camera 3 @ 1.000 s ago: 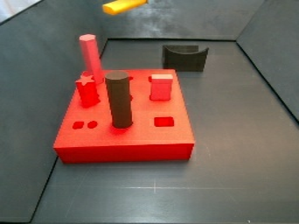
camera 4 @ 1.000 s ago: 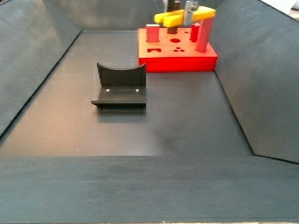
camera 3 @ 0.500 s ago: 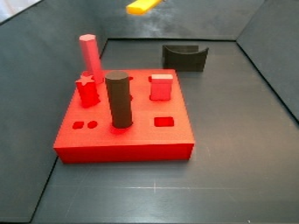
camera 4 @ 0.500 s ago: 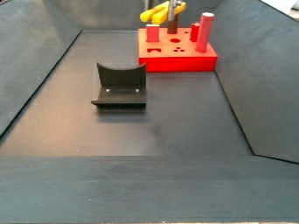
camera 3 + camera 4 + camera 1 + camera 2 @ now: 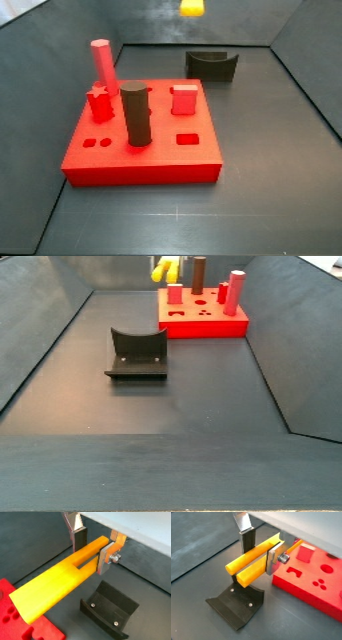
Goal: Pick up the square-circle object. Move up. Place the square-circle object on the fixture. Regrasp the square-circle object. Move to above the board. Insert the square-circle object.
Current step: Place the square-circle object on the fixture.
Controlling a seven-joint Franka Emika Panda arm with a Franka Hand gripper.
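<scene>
Yellow piece: the square-circle object [image 5: 63,576] is pinched in the end effector [image 5: 92,551], up in the air. It is two long bars stuck side by side, smooth and bright.
Grip: two flat silver fingers [image 5: 105,558] with dark pads press on the middle of the piece. The rest sticks out sideways, lying flat, not standing up.
Long way: the long side of the piece runs away from the end effector, out over the floor.
What is below: in the second wrist view the fixture [image 5: 237,606] sits on the floor, right under the far part of the piece, with a clear gap between them.
Fixture shape: a small block, almost black, with a curved dip in its top and two little screws on its base plate.
Next move, my guess: the piece needs to come straight down so it lies in the curved dip. The long side should cross the dip so it does not roll off.
Worktop: the floor [image 5: 187,396] is dark grey and dull, with grey walls around it.
Board: the board [image 5: 140,140] is a big flat red block, just beside the fixture in a wrist view, with cut-out holes.
On the board: a tall pink-red peg [image 5: 103,65], a dark cylinder [image 5: 136,116], a short red square block [image 5: 185,99].
Far away: in a side view the yellow piece shows only as a small spot high above the fixture.
</scene>
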